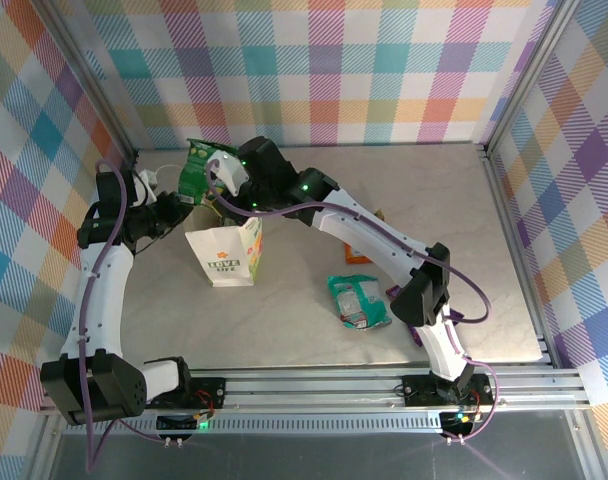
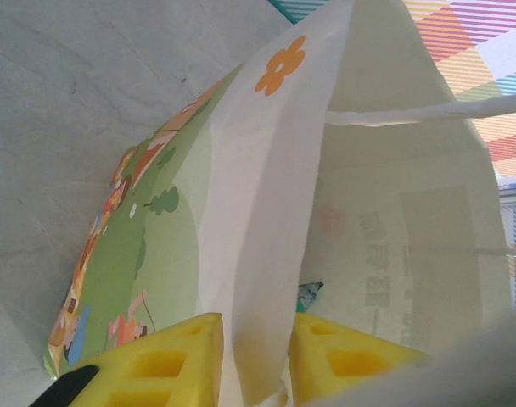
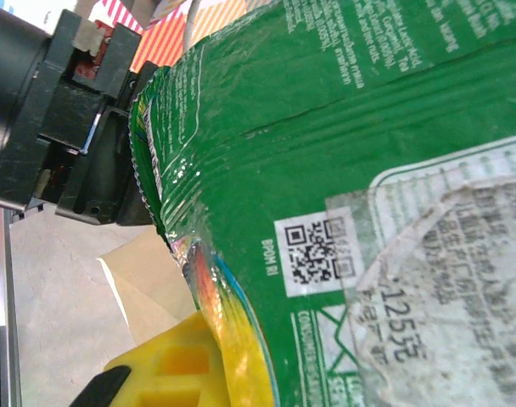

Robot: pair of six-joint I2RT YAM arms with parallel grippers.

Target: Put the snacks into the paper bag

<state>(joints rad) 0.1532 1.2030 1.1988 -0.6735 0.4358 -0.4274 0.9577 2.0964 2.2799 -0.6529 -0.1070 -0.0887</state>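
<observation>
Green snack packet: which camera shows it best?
Right wrist: the green packet is up close, its print and square code readable, its edge pinched in the right hand. Top external shows it small, held beyond the paper bag.

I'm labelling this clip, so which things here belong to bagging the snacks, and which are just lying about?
Part of the job: paper bag, its rim between the left gripper's part-open fingers; green snack packet in the right gripper; teal packet and orange packet on the table.
Just there: purple cables; metal rail; checked walls.
</observation>
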